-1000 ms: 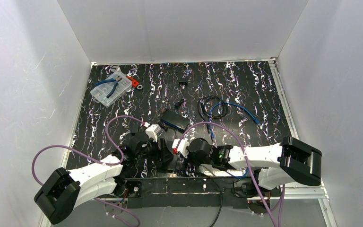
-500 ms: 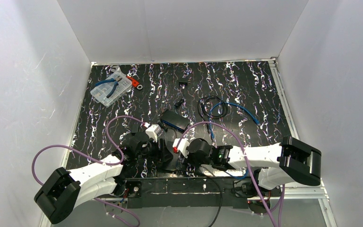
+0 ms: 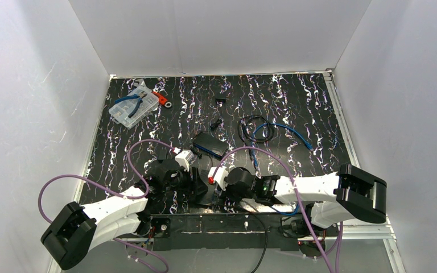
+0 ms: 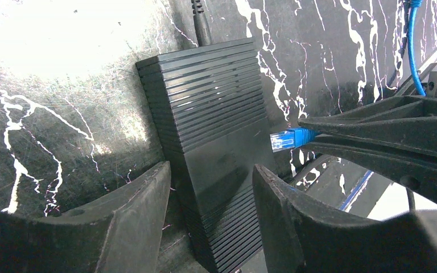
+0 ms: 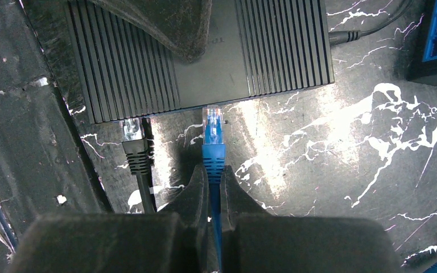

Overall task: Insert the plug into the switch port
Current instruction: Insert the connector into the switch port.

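Blue plug, pinched tight in the right pincer, sits by the desk's near edge, tip just short of the switch. A black plug is alongside. Left pincer straddles the switch, but does not grip it yet. Parts box in the far-left corner. Arms look unmoved since a second ago.

The counter has a black top with irregular white marble-like streaks. Three plain white walls enclose it: a back wall, a left wall and a right wall. A pale metal rail runs along the counter's right edge. Overhead light produces a bright glare patch on the glossy top.
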`<state>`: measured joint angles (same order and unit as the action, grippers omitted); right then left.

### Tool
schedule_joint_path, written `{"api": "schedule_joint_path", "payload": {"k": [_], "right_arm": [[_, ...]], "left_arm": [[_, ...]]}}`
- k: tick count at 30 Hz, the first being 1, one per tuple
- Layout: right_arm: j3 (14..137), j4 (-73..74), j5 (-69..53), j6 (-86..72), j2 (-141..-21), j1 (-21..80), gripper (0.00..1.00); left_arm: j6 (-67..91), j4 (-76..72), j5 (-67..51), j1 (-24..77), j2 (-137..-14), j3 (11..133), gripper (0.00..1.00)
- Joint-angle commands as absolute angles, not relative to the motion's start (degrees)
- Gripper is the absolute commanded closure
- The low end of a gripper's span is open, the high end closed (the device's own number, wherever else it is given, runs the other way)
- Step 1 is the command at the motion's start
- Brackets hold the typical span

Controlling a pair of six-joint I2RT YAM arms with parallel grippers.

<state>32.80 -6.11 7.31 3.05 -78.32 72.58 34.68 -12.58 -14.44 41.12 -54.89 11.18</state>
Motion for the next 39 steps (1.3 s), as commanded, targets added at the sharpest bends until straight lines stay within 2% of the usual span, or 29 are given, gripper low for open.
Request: {"api": "schedule_joint_path", "payload": {"k": [1, 39], "right_arm": [[32.85, -8.55, 6.61, 1.77, -78.60, 73.04, 0.99], [31.64, -15.78, 4.66, 0.93, -77.75, 73.52, 0.99]], "left_arm": [[34.43, -9.32, -15.03, 41.64, -54.37, 11.16, 0.47], [34.23, -10.72, -16.40, 41.64, -56.87, 11.29, 0.51]]}}
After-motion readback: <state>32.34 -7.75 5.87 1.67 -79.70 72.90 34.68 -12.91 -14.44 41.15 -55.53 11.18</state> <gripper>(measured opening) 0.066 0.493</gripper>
